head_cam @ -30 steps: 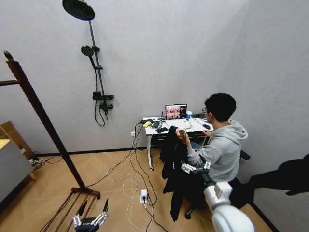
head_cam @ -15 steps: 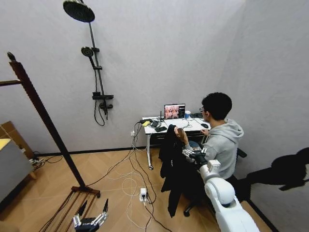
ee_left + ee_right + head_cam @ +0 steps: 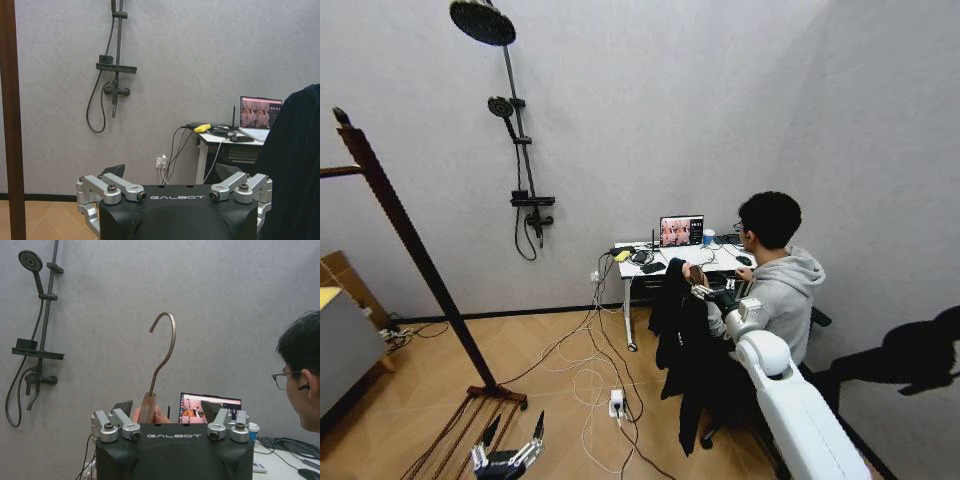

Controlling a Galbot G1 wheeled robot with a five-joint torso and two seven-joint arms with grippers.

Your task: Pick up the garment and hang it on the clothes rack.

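Garment (image 3: 678, 330): black, with a small white mark. Hanger hook (image 3: 164, 351) above it: bare silver-grey metal. Clothes rack (image 3: 405, 235), left of garment: dark reddish-brown wood. Right gripper (image 3: 705, 293) beside garment: silver fingers, black housing, white arm. Left gripper (image 3: 507, 458): silver and black.

We're seeing the rack (image 3: 405, 235) standing far left, the shower stand (image 3: 520, 150) on the wall behind it, the desk (image 3: 680, 262) right of centre. The garment (image 3: 680, 335) is hanging just before the desk, touching the right gripper (image 3: 705, 292). The left gripper (image 3: 507, 458) is sitting low, by the rack's base.
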